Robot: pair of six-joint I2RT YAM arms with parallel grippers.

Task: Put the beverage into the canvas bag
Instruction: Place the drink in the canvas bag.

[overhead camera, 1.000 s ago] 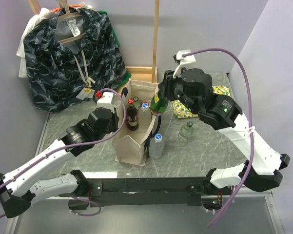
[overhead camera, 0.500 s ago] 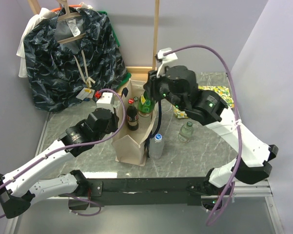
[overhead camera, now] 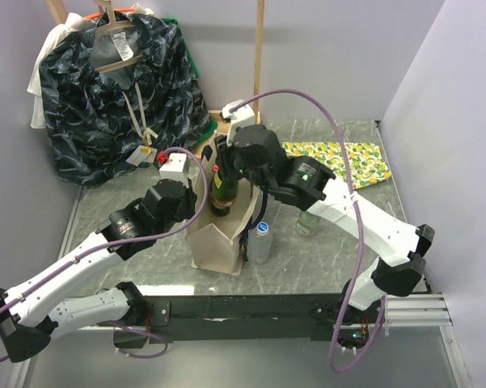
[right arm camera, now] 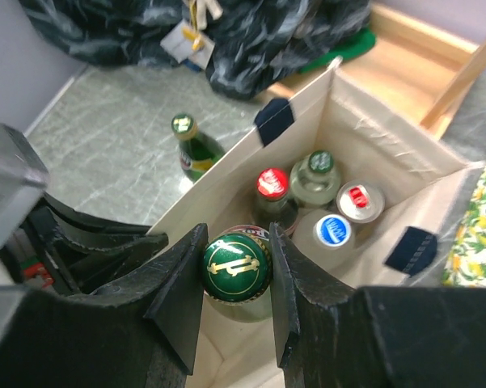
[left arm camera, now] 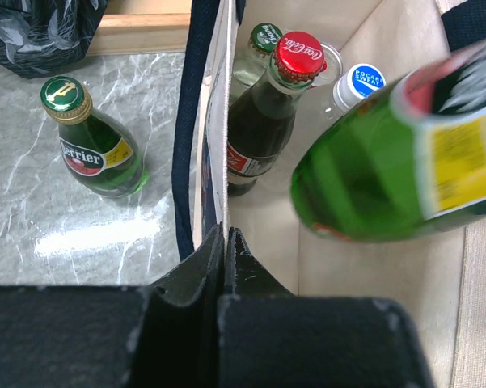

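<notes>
Hanging over the mouth of the canvas bag (right arm camera: 372,137), the green bottle (right arm camera: 236,268) is being clamped at its neck by the right gripper (right arm camera: 236,280). A red-capped cola bottle (right arm camera: 271,183), a green-capped clear bottle (right arm camera: 319,166), a can (right arm camera: 358,198) and a blue-capped bottle (right arm camera: 333,230) are crowding the bag's far half, just beyond it. The left gripper (left arm camera: 224,242) is pinching the bag's left wall, jaws closed on it, while a Perrier bottle (left arm camera: 93,149) is standing outside on the table (left arm camera: 32,234).
</notes>
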